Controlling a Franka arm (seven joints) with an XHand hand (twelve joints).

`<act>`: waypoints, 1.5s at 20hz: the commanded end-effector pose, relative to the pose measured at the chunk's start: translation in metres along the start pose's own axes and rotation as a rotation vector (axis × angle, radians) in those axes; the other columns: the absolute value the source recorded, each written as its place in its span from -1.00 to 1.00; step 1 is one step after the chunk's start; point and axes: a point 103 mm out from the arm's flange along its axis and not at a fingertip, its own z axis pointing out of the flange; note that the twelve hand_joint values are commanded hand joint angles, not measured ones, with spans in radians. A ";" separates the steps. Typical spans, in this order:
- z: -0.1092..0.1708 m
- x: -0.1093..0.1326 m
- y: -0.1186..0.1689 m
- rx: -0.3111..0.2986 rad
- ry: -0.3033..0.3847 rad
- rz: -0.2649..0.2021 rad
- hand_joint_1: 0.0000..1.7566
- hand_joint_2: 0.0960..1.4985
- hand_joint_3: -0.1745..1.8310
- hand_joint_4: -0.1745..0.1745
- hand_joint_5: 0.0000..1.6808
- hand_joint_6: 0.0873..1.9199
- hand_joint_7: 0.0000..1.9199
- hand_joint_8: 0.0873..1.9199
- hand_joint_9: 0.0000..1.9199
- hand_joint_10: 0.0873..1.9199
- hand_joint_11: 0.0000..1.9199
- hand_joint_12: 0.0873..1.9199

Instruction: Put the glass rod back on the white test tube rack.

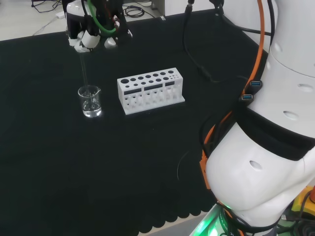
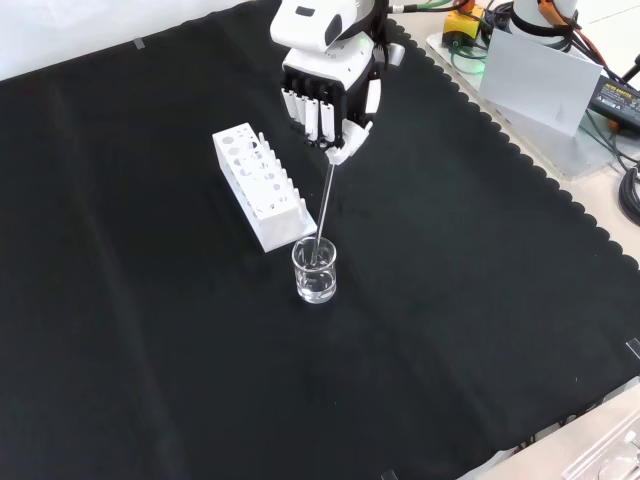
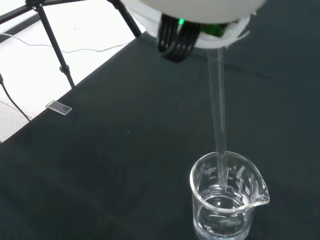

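One hand (image 2: 325,105) over the black-cloth surface (image 2: 480,300), fingers (image 2: 312,112) curled down and pinching the top end of the glass rod (image 2: 325,205). Front view shows the grip best: the rod hangs from under the fingertips, near upright with a slight tilt, and its lower end sits inside the clear beaker (image 2: 315,270). I can't tell whether the tip touches the beaker floor.

Head view: hand (image 1: 91,39) at top left, rod (image 1: 84,73) running down from it into the beaker (image 1: 90,101). The beaker stands upright on the cloth (image 1: 74,167), just left of the white test tube rack (image 1: 150,90), apart from it. The rack has two rows of round holes on top, and I see nothing standing in them. The rod is not in the rack; it is in the beaker, held by the hand.

Front view: rack (image 2: 257,185) lies up and left of the beaker, its near end close to the beaker rim but with a gap.

Wrist view: rod (image 3: 217,110) drops from the blurred white part of the hand (image 3: 200,10) into the beaker (image 3: 227,195), crossing the rim well inside. The beaker has a pour spout and printed scale marks; a shallow layer of clear liquid seems to sit at the bottom.
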 end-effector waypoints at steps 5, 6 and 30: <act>-0.009 -0.004 -0.006 -0.015 0.008 0.011 0.50 -0.14 -0.21 -1.00 0.67 -0.97 0.24 0.08 0.58 -0.11 0.65 -0.42; -0.012 -0.005 -0.008 -0.016 0.002 0.019 0.50 -0.14 -0.21 -1.00 0.67 -0.97 0.24 0.08 0.58 -0.11 0.65 -0.42; -0.083 -0.047 -0.041 -0.078 -0.020 0.120 0.50 -0.15 -0.20 -1.00 0.67 -0.98 0.24 0.09 0.58 -0.11 0.65 -0.42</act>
